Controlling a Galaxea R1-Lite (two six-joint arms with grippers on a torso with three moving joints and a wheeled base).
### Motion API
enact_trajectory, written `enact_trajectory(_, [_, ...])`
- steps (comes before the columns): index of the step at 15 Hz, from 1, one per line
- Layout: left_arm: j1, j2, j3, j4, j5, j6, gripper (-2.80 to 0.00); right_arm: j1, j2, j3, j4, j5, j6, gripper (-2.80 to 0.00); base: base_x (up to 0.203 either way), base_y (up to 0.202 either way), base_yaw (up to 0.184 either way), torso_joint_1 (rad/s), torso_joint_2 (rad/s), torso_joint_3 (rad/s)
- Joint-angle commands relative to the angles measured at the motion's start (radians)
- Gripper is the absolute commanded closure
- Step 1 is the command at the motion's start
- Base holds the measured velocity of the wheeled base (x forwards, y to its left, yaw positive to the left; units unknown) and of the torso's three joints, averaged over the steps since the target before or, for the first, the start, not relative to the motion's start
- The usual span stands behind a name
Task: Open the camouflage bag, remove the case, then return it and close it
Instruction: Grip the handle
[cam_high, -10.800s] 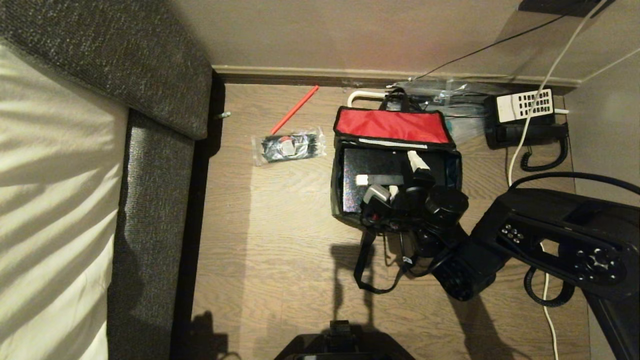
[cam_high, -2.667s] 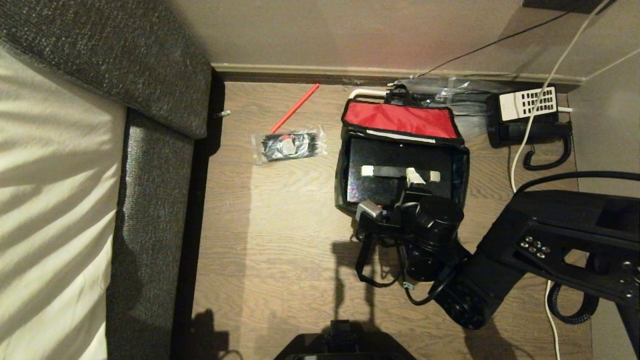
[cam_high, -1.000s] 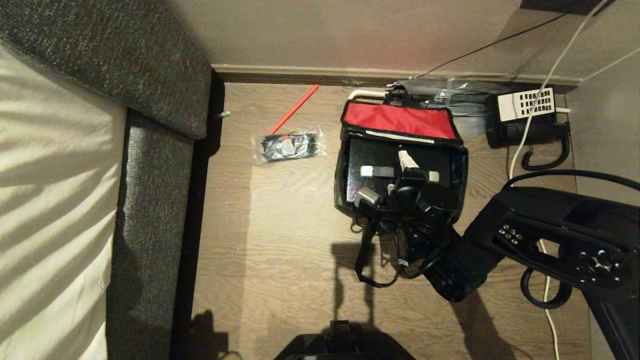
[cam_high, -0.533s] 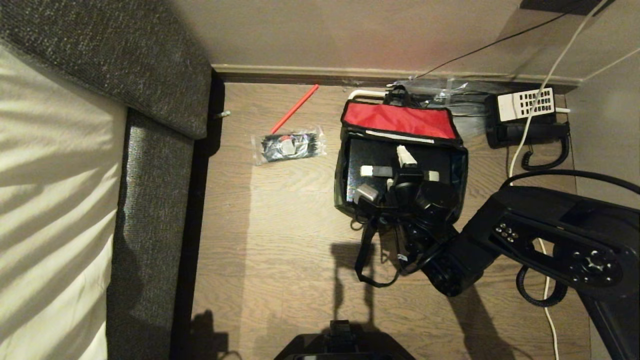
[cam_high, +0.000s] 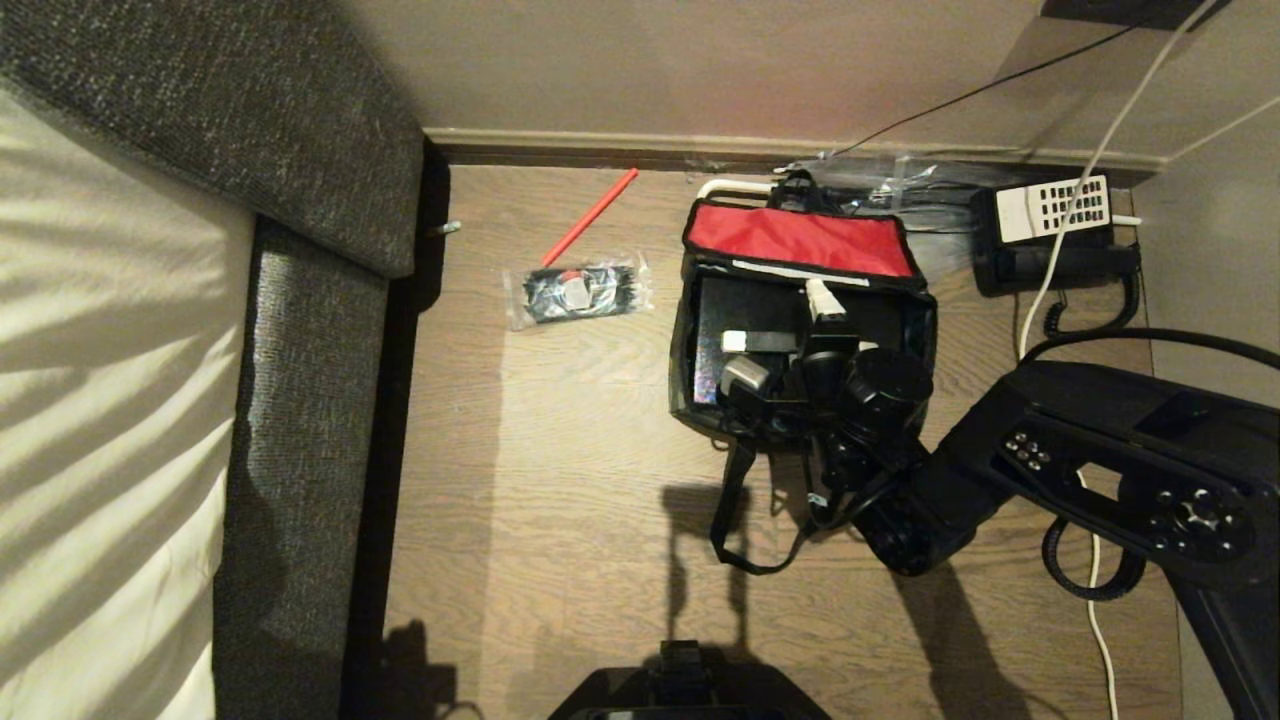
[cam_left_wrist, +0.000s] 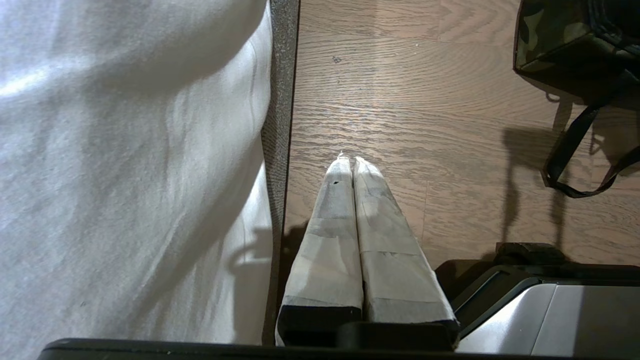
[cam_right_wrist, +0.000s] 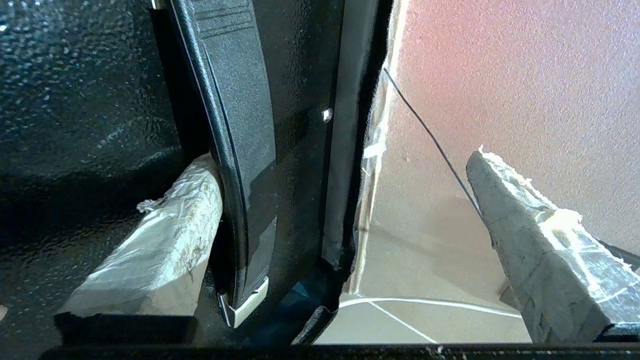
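The camouflage bag (cam_high: 688, 385) lies open on the wood floor, its red-lined flap (cam_high: 795, 240) folded back toward the wall. The case (cam_high: 745, 312), black and speckled, lies flat inside it. My right gripper (cam_high: 812, 325) hangs over the case's middle, open. In the right wrist view one taped finger (cam_right_wrist: 165, 240) is tucked under the case's black strap handle (cam_right_wrist: 240, 150), while the other finger (cam_right_wrist: 525, 235) stands free in the air, so the right gripper (cam_right_wrist: 340, 160) straddles the handle. My left gripper (cam_left_wrist: 348, 160) is shut and empty, parked low beside the bed; a bag corner (cam_left_wrist: 550, 35) shows there.
A black telephone (cam_high: 1055, 235) with a white cable (cam_high: 1045, 280) sits right of the bag. A clear packet of black items (cam_high: 578, 292) and a red stick (cam_high: 590, 217) lie to its left. A grey upholstered bed frame (cam_high: 300, 350) borders the floor; the bag's loose strap (cam_high: 735, 520) trails toward me.
My right gripper has shifted a little toward the red flap and the wall, over the case's handle, staying open. The bag, the case and the left arm have not moved.
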Motion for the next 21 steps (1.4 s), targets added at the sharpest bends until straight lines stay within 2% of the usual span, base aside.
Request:
enact_trajectory(1, [0.000, 0.000, 0.002, 0.000, 0.000, 0.000, 0.00, 0.000, 0.017, -0.009, -0.008, -0.009, -0.006, -2.80, 0.000, 0.000, 0.000, 0.000, 0.00, 0.000])
enact_trajectory(11, [0.000, 0.000, 0.002, 0.000, 0.000, 0.000, 0.00, 0.001, 0.079, -0.081, -0.008, -0.019, 0.081, -2.80, 0.000, 0.000, 0.000, 0.000, 0.00, 0.000])
enact_trajectory(21, [0.000, 0.000, 0.002, -0.001, 0.000, 0.000, 0.00, -0.005, 0.122, -0.143, -0.008, -0.023, 0.092, -2.80, 0.000, 0.000, 0.000, 0.000, 0.00, 0.000])
